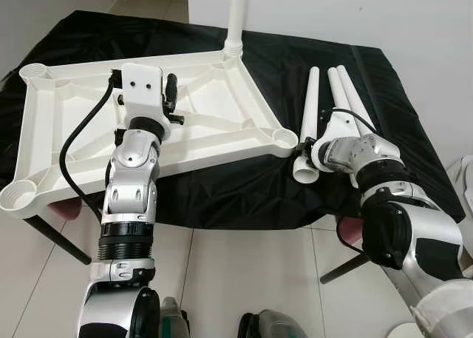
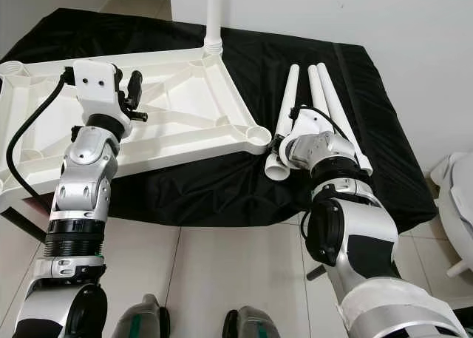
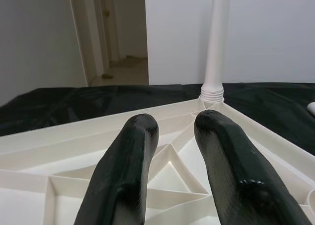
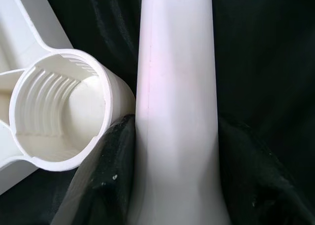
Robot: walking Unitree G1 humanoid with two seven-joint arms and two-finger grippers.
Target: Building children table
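While the white plastic tabletop [image 1: 148,123] lies upside down on the black-draped counter [image 1: 222,190], its ribbed underside faces up and round threaded sockets show at its corners. One white leg [image 1: 236,16] already stands upright in the far corner socket, rising past the top of the head views. The near left corner of the tabletop hangs out past the counter's edge.

The left gripper [image 3: 174,131] hovers low over the ribbed underside, toward the tabletop's left half, and points at the standing leg. Its two black fingers [image 3: 133,156] are parted with nothing between them, so the jaws are open; a black cable loops from the wrist down beside the arm.

On the right side of the counter three loose white legs lie side by side on the black cloth. The right gripper [image 4: 172,151] is at the near end of the leftmost loose leg [image 1: 309,116], just beside the empty corner socket [image 4: 56,116] at the tabletop's near right corner. In the right wrist view a black finger [image 4: 106,171] presses against each side of this leg, so the jaws are closed on it. The other two loose legs [image 1: 347,94] lie just to the right of it, touching each other, their near ends hidden behind the right wrist
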